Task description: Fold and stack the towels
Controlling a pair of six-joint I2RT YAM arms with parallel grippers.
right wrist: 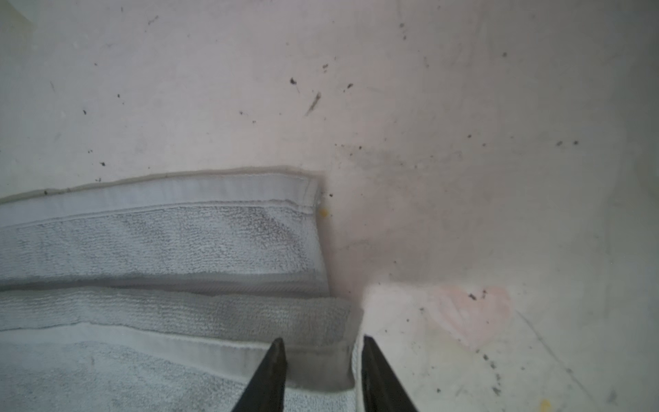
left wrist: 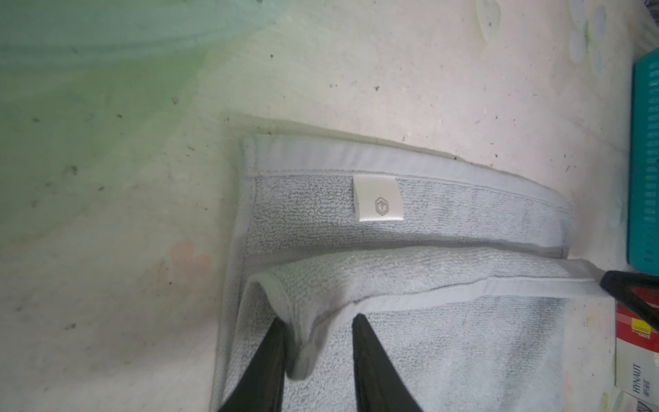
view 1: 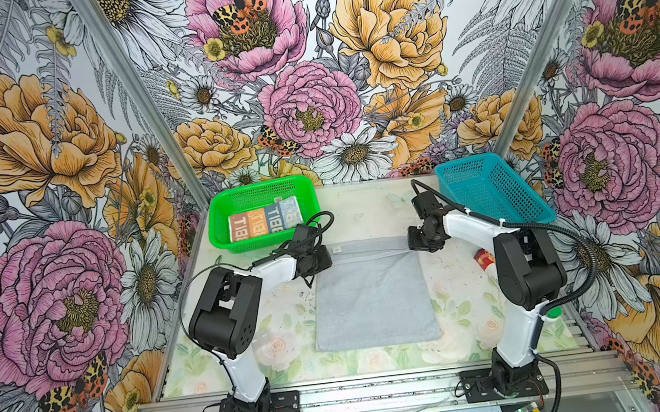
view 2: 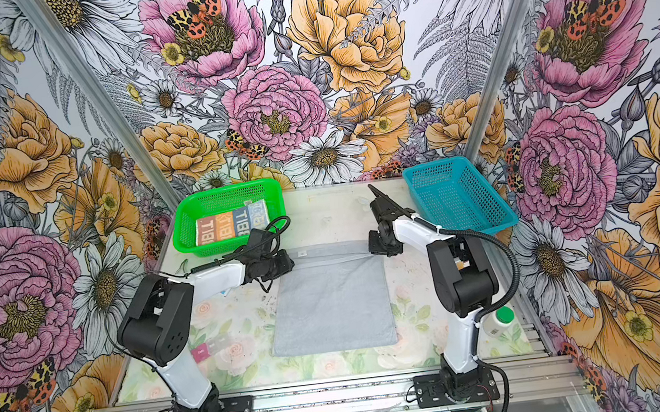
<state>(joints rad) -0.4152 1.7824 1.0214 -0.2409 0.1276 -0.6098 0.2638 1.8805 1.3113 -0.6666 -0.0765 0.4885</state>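
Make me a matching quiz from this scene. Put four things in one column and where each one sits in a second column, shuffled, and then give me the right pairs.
Things:
1. grey towel
2. lettered towel
3. teal basket
4. red-white carton

Places:
A. inside the green basket
B. right side of the table, nearer the camera than the teal basket
C. spread out in the middle of the table
D. far right corner of the table

Pairs: 1-C, 2-A, 3-D, 4-B
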